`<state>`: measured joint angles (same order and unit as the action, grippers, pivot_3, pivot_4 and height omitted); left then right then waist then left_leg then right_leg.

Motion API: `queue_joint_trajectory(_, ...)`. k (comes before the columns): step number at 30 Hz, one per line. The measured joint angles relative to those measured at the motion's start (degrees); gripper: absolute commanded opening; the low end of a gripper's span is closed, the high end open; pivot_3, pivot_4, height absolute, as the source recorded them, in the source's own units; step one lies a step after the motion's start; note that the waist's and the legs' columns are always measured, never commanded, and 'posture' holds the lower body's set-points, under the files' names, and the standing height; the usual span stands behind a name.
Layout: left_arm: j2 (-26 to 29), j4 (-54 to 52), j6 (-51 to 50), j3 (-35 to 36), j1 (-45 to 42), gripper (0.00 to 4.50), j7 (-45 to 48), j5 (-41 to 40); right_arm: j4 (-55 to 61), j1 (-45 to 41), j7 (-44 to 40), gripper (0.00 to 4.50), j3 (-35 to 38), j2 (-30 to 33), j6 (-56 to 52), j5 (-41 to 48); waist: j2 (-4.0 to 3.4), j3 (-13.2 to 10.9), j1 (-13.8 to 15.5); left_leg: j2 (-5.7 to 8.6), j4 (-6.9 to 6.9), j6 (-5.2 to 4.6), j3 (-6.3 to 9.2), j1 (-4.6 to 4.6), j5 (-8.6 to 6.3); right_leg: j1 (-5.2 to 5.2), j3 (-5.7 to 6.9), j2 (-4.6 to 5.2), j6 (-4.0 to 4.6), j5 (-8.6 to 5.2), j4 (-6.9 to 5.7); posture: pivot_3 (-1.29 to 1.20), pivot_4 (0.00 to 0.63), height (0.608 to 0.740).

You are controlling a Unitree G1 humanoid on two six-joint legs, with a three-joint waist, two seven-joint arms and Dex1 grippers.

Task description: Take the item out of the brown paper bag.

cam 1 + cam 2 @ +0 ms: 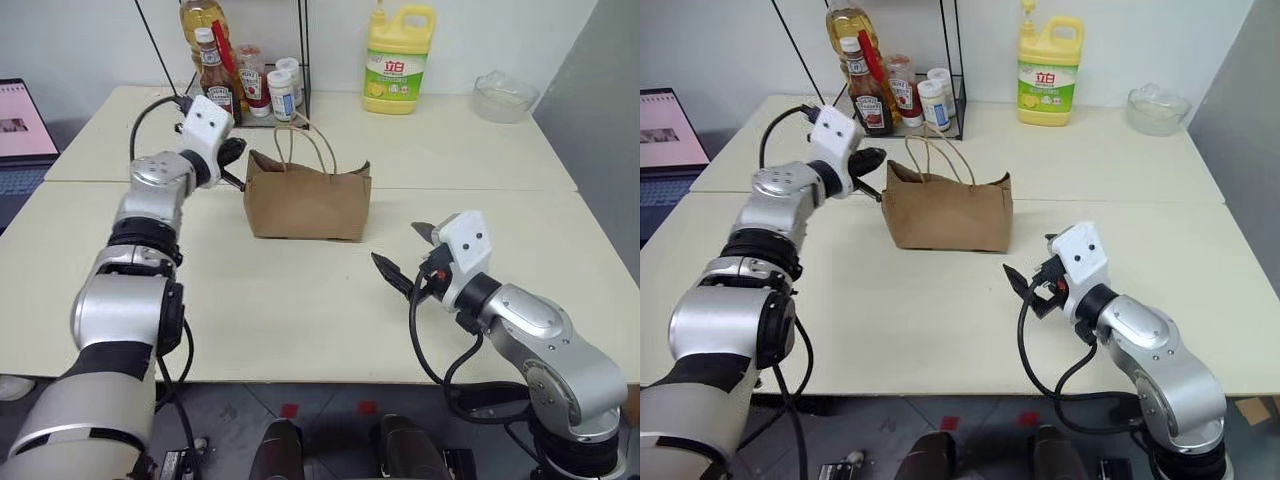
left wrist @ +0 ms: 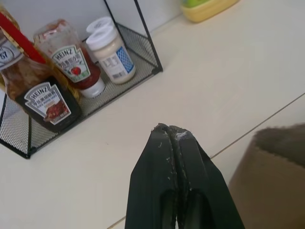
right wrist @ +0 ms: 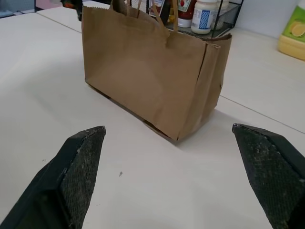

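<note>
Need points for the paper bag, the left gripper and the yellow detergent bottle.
brown paper bag (image 1: pixel 305 205): left eye view, front face.
left gripper (image 2: pixel 175 136): left wrist view, tips of the shut fingers.
yellow detergent bottle (image 1: pixel 397 72): left eye view, label on the body.

The inside of the brown paper bag (image 1: pixel 307 205) cannot be seen from any side, so whatever lies in it is hidden by its walls. In the left wrist view only one corner of the bag shows, cut by the picture's edge. The yellow detergent bottle (image 1: pixel 398 60) loses its top at the upper edge, and in the right wrist view just a corner of it appears. The laptop (image 1: pixel 20 135) is cut off at the left edge. The bowl's (image 1: pixel 505 96) contents are too small to tell.
</note>
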<state>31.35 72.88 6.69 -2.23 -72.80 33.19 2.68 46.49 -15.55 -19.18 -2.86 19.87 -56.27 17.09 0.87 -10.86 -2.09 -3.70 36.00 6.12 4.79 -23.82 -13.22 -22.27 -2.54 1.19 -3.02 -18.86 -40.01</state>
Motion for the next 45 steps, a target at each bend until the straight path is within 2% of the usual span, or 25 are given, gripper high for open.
queue_joint_trajectory(4,-0.2,1.7,1.7,-0.1,-1.9,0.03,3.9,1.6,0.1,0.5,0.2,4.5,-0.5,0.5,-0.3,0.3,0.0,0.0,0.0,0.0,-0.02,0.07,0.0,0.02,0.04,0.01,0.0,0.0,0.0,0.0,-0.01,0.0,0.15,0.74)
queue_joint_trajectory(8,0.6,2.0,3.5,-1.5,-1.8,0.03,17.8,2.8,1.7,2.1,-1.5,4.5,-0.6,2.6,-1.1,2.8,0.0,0.0,-0.1,0.0,-0.02,0.08,-0.01,0.01,0.04,0.01,0.01,0.0,0.0,0.0,-0.01,0.0,0.15,0.74)
queue_joint_trajectory(11,3.8,1.7,5.2,-2.9,-1.5,0.03,30.1,3.7,3.4,3.2,-3.4,4.5,-0.4,4.6,-2.0,5.4,0.0,0.0,-0.7,-0.01,-0.03,0.08,-0.01,0.03,0.04,0.01,0.0,-0.01,0.0,0.0,-0.01,0.0,0.15,0.74)
queue_joint_trajectory(15,7.8,0.7,8.9,-6.0,0.1,0.03,41.5,6.2,3.6,3.3,-5.2,4.5,0.4,7.1,-2.7,8.3,0.0,0.0,-1.1,-0.02,-0.02,0.01,0.0,0.05,0.01,0.03,0.0,0.0,0.0,0.0,-0.05,0.0,0.15,0.74)
queue_joint_trajectory(24,9.8,-7.9,13.7,-7.6,7.8,0.03,56.7,6.0,2.6,0.8,-6.2,4.5,0.5,9.2,-2.7,11.3,0.0,0.0,-1.1,-0.02,0.01,-0.12,0.01,0.05,-0.06,0.05,0.0,0.0,0.0,0.0,-0.08,0.0,0.15,0.74)
queue_joint_trajectory(29,13.1,-18.3,11.8,-11.1,15.8,0.03,58.9,1.3,2.2,0.5,-6.6,4.5,0.4,10.1,-2.7,11.9,0.0,0.0,-1.2,-0.05,0.01,-0.13,0.03,0.05,-0.06,0.05,-0.01,0.0,0.0,0.0,-0.1,0.0,0.15,0.74)
queue_joint_trajectory(34,15.8,-31.3,4.3,-10.6,20.7,0.03,59.0,-5.1,2.1,0.5,-7.0,4.5,-0.2,11.4,-2.2,12.4,0.0,0.0,-0.8,-0.05,0.08,-0.14,0.06,0.04,-0.06,0.09,0.04,0.01,0.0,0.0,-0.13,0.0,0.15,0.74)
queue_joint_trajectory(40,19.4,-54.3,-10.4,-3.7,29.3,0.03,57.3,-13.7,1.8,2.8,-8.3,4.5,-2.0,13.8,3.4,10.4,0.0,0.0,-1.1,-0.07,0.06,-0.14,0.06,0.06,-0.05,0.09,0.02,0.01,0.0,0.0,-0.14,0.0,0.15,0.74)
queue_joint_trajectory(45,21.6,-73.2,-19.7,1.9,43.3,0.03,52.4,-19.6,0.1,5.7,-9.8,4.5,-3.2,13.5,12.5,7.3,-0.01,0.0,-1.3,-0.08,0.06,-0.14,0.03,0.14,-0.06,0.11,-0.03,0.0,0.0,-0.01,-0.18,0.0,0.15,0.74)
